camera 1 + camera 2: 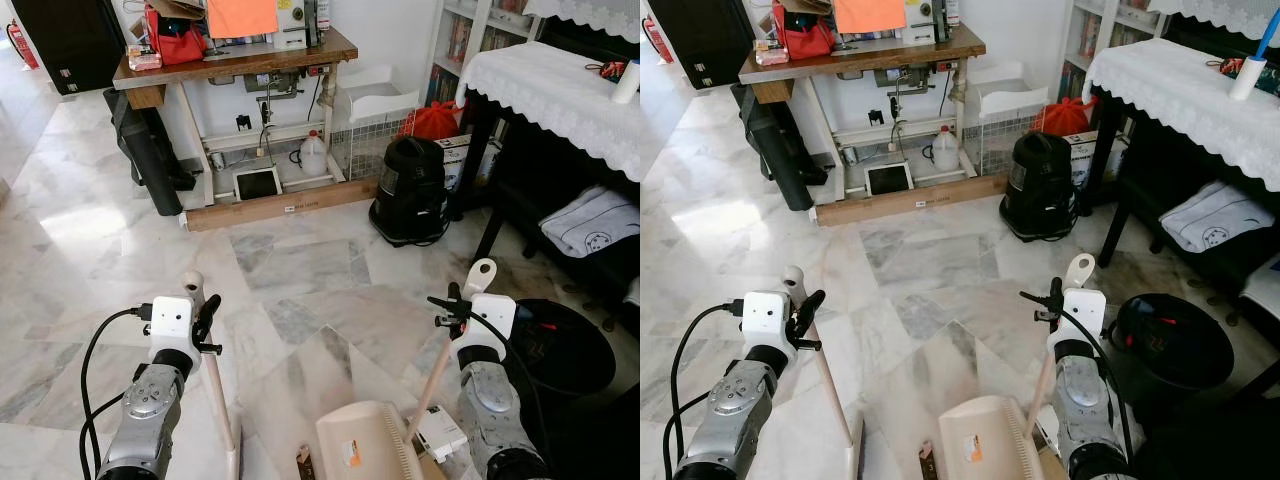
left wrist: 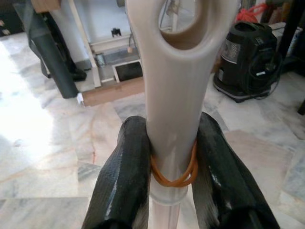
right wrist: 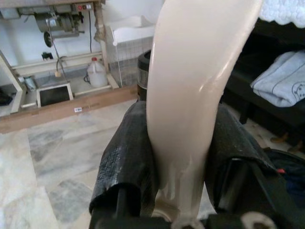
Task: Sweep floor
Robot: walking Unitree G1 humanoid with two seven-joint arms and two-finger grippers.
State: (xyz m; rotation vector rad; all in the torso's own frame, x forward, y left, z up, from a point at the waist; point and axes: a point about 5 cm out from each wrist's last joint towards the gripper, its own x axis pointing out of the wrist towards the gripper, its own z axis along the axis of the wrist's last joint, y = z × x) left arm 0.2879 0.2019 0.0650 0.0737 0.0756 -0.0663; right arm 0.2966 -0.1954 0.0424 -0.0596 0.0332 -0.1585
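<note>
My left gripper is shut on the cream broom handle, just below its looped top end. In the left wrist view, the black fingers clamp the handle at an orange rubber band. The broom slants down to the marble floor at my feet. My right gripper is shut on the cream dustpan handle; its pads squeeze it from both sides. The cream dustpan rests on the floor between my arms.
Ahead stands a wooden sewing table with a plank at its foot and a black bag leaning on its left. A black vacuum and a lace-covered table are on the right, a black bin beside my right arm.
</note>
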